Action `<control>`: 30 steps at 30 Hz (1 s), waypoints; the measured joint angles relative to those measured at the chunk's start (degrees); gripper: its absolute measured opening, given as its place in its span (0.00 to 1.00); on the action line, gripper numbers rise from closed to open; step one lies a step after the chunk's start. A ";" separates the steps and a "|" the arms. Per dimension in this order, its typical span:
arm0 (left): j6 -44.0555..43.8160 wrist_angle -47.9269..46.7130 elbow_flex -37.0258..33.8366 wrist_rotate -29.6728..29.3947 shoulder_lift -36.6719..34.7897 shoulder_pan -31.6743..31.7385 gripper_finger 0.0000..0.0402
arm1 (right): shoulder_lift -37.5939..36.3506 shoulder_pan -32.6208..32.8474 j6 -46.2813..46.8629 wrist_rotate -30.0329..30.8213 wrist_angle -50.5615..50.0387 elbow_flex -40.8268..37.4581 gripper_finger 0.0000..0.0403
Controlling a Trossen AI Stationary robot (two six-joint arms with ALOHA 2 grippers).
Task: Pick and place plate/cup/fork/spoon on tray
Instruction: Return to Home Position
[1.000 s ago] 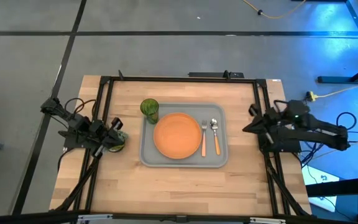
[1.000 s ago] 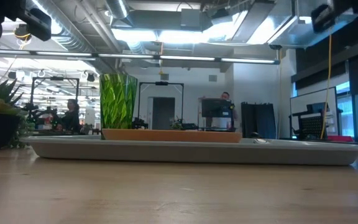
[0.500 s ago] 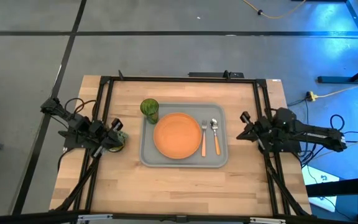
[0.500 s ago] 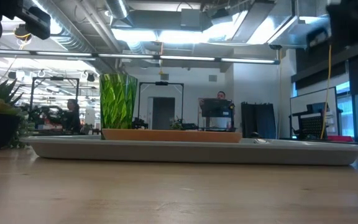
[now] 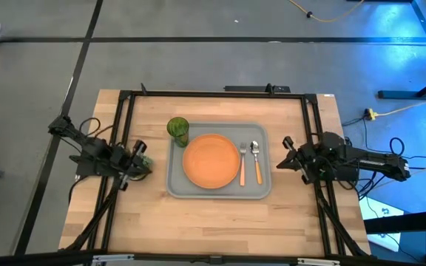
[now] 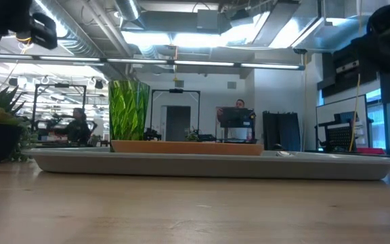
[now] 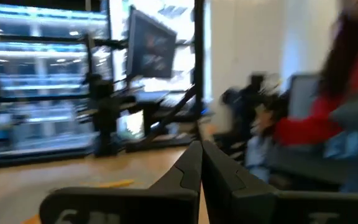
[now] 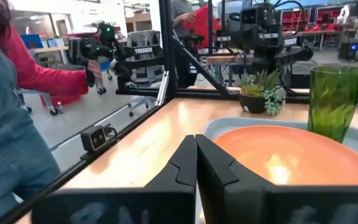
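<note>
The round orange plate (image 5: pixel 211 160) lies flat on my grey tray (image 5: pixel 177 185), its surface smooth and glossy. My right claw (image 5: pixel 282 150) and left claw (image 5: pixel 146 164) are both pressed together. "TROSSEN" reads on the far arm (image 8: pixel 143 52).

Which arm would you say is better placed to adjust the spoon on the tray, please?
Right, probably. The right tool, shut, sits just off the tray edge nearest the spoon; the left tool waits beyond the plate.

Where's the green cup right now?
In the high view the cup stands upright in the tray's far left corner, just beside the plate and across it from the fork and spoon.
</note>
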 joint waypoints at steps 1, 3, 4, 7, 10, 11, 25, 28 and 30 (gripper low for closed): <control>1.33 -1.06 0.00 -1.56 0.00 0.00 0.00 | 0.09 0.00 -0.49 0.00 -0.01 0.00 0.01; 1.60 -3.64 0.00 -5.61 0.00 0.00 0.00 | 0.16 0.00 -1.67 0.00 -0.15 0.00 0.01; 0.97 -5.09 0.00 -7.24 0.00 0.01 0.00 | 0.16 0.00 -2.03 0.02 -0.15 0.00 0.01; -0.47 -8.18 0.00 -7.59 0.00 0.01 0.00 | 0.16 0.00 -1.79 0.00 -0.15 0.02 0.01; -0.58 -9.04 0.00 -5.91 0.00 0.00 0.00 | 0.16 0.00 -2.00 0.02 -0.15 0.02 0.01; -0.62 -9.03 0.00 -5.75 0.00 0.00 0.00 | 0.16 0.00 -2.05 0.01 -0.15 0.02 0.01; -0.67 -9.00 0.00 -5.87 0.00 0.00 0.00 | 0.18 0.00 -0.04 0.04 -0.15 0.07 0.05; -0.67 -9.00 0.00 -5.87 0.00 0.00 0.00 | 0.18 0.01 -0.09 0.04 -0.15 0.07 0.05; -0.67 -9.00 0.00 -5.89 0.00 0.00 0.00 | 0.18 0.00 -0.04 0.04 -0.17 0.07 0.05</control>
